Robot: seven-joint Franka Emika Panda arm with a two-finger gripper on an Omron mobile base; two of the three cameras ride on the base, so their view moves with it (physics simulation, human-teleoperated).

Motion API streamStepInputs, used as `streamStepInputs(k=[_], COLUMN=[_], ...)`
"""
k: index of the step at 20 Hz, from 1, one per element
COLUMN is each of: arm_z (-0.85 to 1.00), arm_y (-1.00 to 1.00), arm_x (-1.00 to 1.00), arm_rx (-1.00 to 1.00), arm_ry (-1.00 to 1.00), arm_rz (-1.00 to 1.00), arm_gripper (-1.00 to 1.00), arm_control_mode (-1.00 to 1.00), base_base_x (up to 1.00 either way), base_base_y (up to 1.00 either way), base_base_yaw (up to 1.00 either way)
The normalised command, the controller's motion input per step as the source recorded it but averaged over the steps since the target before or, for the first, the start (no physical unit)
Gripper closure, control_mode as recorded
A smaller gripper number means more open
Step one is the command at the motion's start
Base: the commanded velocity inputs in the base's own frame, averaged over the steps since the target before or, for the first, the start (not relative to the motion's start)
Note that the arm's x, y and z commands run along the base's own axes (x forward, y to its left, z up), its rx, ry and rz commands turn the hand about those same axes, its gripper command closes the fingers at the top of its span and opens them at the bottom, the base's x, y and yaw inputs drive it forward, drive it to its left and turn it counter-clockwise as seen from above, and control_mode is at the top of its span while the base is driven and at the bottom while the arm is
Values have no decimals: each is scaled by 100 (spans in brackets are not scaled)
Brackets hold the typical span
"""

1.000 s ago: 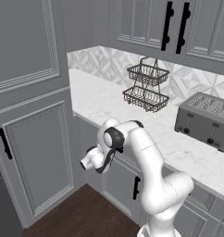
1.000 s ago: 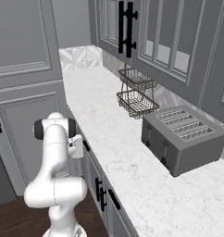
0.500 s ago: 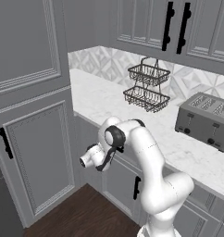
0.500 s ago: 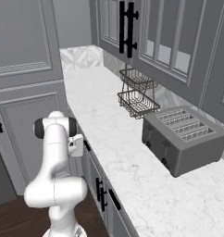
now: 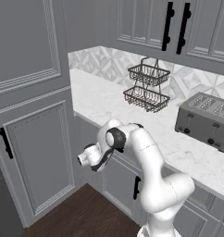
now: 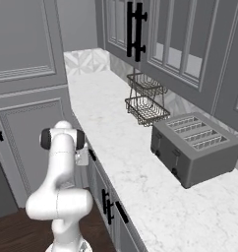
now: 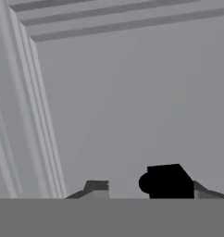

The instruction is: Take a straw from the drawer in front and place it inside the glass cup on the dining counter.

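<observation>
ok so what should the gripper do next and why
Probably close the gripper on the black bar handle. The handle sits between the jaws, off to one side with a gap left, and the drawer front is close ahead and looks shut. A firm grip should come before any pull.

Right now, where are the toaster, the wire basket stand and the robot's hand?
toaster [image 6: 194, 142]: right base view, its slotted top.
wire basket stand [image 5: 146, 98]: left base view, lower basket.
gripper [image 7: 146, 187]: hand view, between the fingertips.

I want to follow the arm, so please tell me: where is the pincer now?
In the left base view the pincer sits low at centre-left, under the edge of the marble worktop, against the grey drawer front.
</observation>
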Motion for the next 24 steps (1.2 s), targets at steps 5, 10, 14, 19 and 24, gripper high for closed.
streamStepInputs(k=[5, 10, 14, 19, 24], arm_z=[-63, -50, -85, -94, -72], arm_y=[0, 19, 47, 76, 91], arm_x=[35, 8, -25, -53, -33], arm_rx=[32, 39, 35, 32, 36], arm_ry=[27, 52, 53, 56, 62], arm_rz=[8, 24, 39, 40, 41], arm_gripper=[100, 100, 100, 100, 100], arm_control_mode=[-100, -100, -100, -100, -100], base_base_x=[0, 0, 0, 0, 0], base_base_y=[0, 0, 0, 0, 0], base_base_yaw=[0, 0, 0, 0, 0])
